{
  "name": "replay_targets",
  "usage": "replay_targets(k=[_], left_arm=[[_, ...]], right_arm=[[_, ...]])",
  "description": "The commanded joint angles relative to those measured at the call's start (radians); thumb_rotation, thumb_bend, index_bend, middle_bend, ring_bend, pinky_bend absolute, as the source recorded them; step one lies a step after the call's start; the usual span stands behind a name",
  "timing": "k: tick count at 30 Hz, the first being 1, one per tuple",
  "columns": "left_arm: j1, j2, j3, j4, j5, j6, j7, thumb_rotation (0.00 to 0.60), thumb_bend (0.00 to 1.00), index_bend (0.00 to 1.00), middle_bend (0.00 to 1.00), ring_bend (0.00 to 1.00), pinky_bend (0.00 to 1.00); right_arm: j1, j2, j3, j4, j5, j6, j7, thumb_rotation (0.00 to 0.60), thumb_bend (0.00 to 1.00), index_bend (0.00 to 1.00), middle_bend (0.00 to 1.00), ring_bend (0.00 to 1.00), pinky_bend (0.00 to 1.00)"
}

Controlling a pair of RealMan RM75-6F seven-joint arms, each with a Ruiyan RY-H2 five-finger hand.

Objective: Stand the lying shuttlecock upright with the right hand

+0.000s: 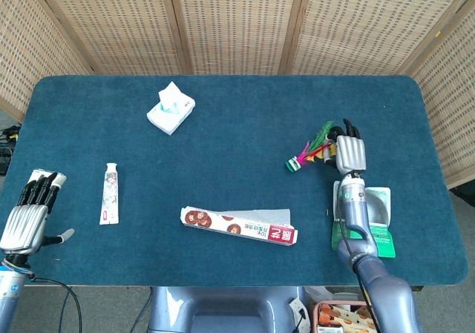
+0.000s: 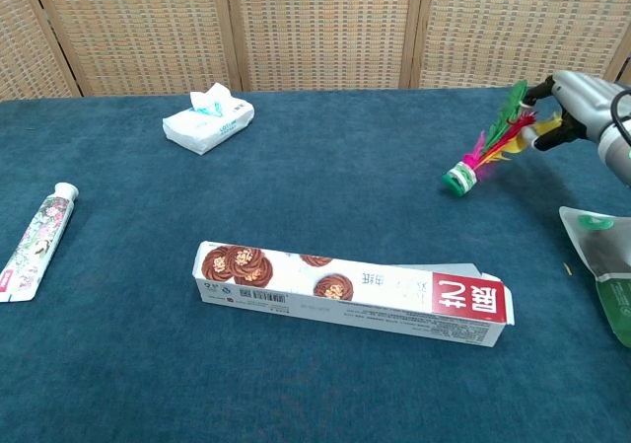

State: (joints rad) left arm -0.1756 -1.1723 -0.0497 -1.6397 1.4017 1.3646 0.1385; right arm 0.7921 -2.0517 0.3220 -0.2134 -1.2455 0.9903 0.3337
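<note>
Dark blue felt covers the table (image 1: 237, 199), and at its near left corner the left hand (image 1: 30, 210) hovers above the cloth, holding nothing, its dark-tipped fingers lying straight and side by side. To its right a toothpaste tube (image 1: 109, 193) lies flat with its white cap pointing away from the robot; the chest view shows it (image 2: 34, 242) at the far left of the frame, flower-patterned. Further back on the cloth sits a white tissue pack (image 1: 171, 109) with a tissue sticking up from its top (image 2: 208, 118). Near the front middle a long biscuit box (image 1: 239, 225) lies on its side, its red end flap open toward the right (image 2: 355, 293).

Right of centre is the shuttlecock (image 1: 312, 152), tilted with its green base low and toward the left and its pink, green and yellow feathers rising toward the right (image 2: 488, 148). The right hand (image 1: 349, 153) pinches the feather end between its fingertips (image 2: 548, 92), and the base appears to be lifted just clear of the cloth, though I cannot tell for sure. Below the right forearm a green and white packet (image 1: 380, 225) lies flat near the front right edge.
</note>
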Motion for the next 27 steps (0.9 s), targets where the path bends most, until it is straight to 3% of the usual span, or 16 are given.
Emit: replay_targets(k=[1,4,10,20,27], left_arm=[[0.001,0.002,0.001,-0.002,0.003,0.002,-0.003,0.6,0.1,0.0,0.0,0.0,0.0],[0.002,0.005,0.002,-0.004,0.008,0.006,-0.009,0.6,0.1,0.0,0.0,0.0,0.0],[0.006,0.016,0.008,-0.015,0.019,0.007,-0.024,0.6,0.1,0.0,0.0,0.0,0.0],[0.014,0.03,0.017,-0.036,0.055,0.03,-0.042,0.6,0.1,0.0,0.0,0.0,0.0],[0.018,0.035,0.022,-0.045,0.066,0.038,-0.044,0.6,0.1,0.0,0.0,0.0,0.0]], right_arm=[[-0.014,0.018,-0.006,-0.02,-0.01,0.043,-0.003,0.6,0.47,0.57,0.29,0.07,0.13],[-0.028,0.039,-0.017,-0.036,-0.026,0.094,-0.018,0.6,0.47,0.57,0.29,0.07,0.13],[-0.087,0.109,-0.098,-0.074,-0.115,0.247,-0.097,0.6,0.47,0.57,0.29,0.07,0.13],[-0.142,0.189,-0.132,-0.189,-0.15,0.314,-0.203,0.6,0.47,0.57,0.29,0.07,0.13],[-0.155,0.199,-0.136,-0.194,-0.154,0.322,-0.264,0.6,0.47,0.57,0.29,0.07,0.13]])
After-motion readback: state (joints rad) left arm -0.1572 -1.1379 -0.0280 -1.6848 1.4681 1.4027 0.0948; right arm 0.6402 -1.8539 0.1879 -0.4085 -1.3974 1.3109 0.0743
